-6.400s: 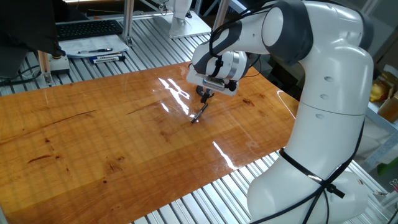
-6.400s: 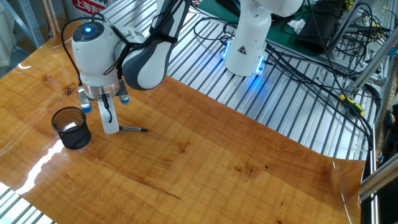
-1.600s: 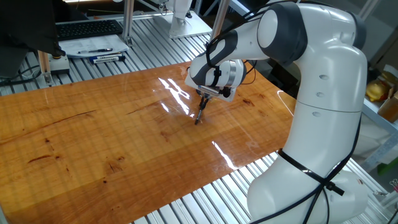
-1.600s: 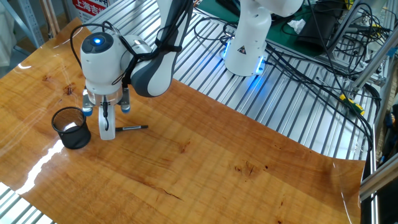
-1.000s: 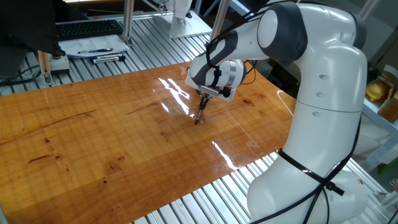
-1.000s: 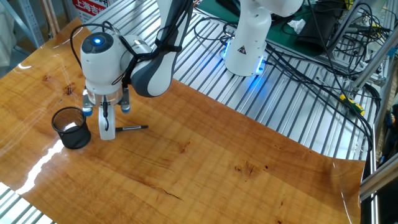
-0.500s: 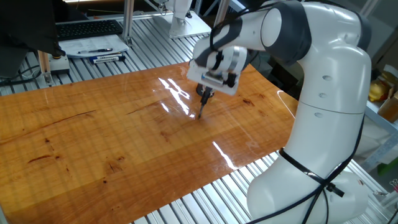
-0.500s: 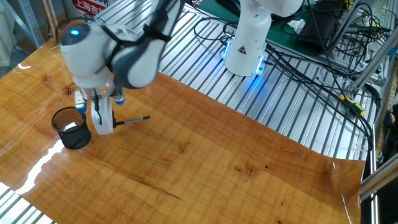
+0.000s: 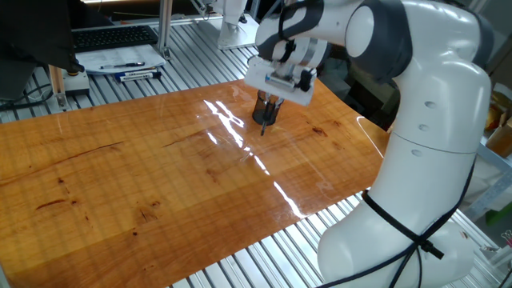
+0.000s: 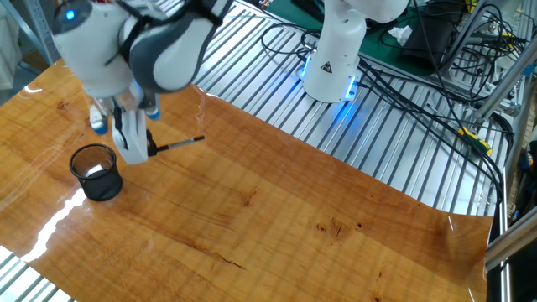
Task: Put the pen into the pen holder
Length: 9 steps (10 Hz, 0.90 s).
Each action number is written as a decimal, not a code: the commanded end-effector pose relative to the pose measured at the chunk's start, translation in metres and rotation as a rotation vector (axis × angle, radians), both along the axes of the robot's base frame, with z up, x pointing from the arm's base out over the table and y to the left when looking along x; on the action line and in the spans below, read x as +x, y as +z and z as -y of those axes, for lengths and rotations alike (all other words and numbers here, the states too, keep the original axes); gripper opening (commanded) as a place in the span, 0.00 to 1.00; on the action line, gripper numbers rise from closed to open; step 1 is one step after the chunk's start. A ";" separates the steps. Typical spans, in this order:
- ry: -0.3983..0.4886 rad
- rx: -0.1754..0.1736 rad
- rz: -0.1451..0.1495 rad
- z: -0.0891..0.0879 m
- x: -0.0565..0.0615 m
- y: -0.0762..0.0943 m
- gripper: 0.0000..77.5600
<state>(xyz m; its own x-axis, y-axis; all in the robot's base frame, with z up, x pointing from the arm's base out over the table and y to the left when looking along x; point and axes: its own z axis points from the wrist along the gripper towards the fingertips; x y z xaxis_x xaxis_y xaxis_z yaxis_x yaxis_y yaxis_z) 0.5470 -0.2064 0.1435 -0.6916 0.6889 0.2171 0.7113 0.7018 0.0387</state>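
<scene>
Wooden table [image 10: 277, 218], tool [image 10: 134, 149] gripping pen [image 10: 178, 143], lifted beside pen holder [image 10: 97, 173]

A shiny brown wooden desk [image 9: 120, 176] sits on metal slats. A keyboard [image 9: 112, 36] and blue-and-white markers [image 9: 138, 75] lie behind it.

I am viewing a glossy wooden tabletop [image 9: 144, 176] lying on a ribbed aluminium bench [image 10: 277, 92]; overhead light is glaring across the wood. Black cables [image 10: 436, 75] are trailing at 2 o'clock. A keyboard [image 9: 112, 36] is sitting at 11 o'clock.
</scene>
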 end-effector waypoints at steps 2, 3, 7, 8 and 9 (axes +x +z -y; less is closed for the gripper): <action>-0.031 -0.098 0.037 0.008 -0.003 0.064 0.02; -0.042 -0.116 0.078 0.010 -0.002 0.068 0.02; -0.053 -0.203 0.158 0.013 0.004 0.076 0.02; -0.054 -0.208 0.174 0.015 0.010 0.082 0.02; -0.055 -0.219 0.183 0.017 0.014 0.087 0.02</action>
<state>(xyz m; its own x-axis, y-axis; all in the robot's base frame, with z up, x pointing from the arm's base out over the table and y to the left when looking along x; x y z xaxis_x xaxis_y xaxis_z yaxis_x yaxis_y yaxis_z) 0.5498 -0.2172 0.2155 -0.6730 0.7394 -0.0170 0.7392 0.6733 0.0159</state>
